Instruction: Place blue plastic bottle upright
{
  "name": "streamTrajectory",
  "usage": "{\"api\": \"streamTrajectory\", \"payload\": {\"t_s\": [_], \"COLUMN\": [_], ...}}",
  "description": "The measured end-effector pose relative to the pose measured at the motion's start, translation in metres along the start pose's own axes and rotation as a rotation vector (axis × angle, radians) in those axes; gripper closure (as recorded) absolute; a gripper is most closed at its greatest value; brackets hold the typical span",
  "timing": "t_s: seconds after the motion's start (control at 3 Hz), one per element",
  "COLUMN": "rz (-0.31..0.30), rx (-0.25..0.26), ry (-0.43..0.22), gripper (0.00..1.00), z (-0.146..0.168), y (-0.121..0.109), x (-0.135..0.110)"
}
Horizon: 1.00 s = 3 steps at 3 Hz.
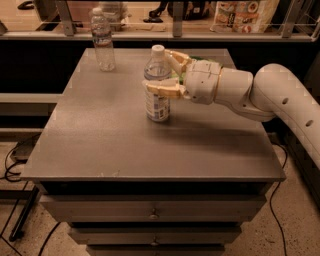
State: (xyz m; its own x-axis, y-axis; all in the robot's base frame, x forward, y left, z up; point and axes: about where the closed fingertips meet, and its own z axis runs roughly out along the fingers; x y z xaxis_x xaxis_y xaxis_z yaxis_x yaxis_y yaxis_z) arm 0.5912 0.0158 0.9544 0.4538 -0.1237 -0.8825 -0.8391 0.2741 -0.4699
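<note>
Office-like workspace: snack shelf [245, 15] behind a grey drawer cabinet [150, 212], end effector [160, 72] above its top.

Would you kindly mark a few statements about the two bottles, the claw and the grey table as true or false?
1. The blue plastic bottle with white cap and wide printed label stands upright on the grey table. True.
2. The claw hangs over the table's near edge, away from both bottles. False: it reaches in from the right, with its fingers on either side of the blue plastic bottle.
3. The slimmer clear plastic bottle lies on its side. False: it stands upright near the table's far left corner.
4. The two bottles stand apart, not touching. True.
</note>
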Motion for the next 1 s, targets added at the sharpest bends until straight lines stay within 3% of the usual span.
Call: {"api": "streamTrajectory", "payload": {"t_s": [0.33, 1.0], "rz": [0.006, 0.010], "rx": [0.004, 0.005], "ry": [-0.002, -0.001], "gripper": [0.04, 0.00], "z": [-0.0001, 0.0005], "y": [0.0008, 0.0006], "x": [0.0003, 0.0005]}}
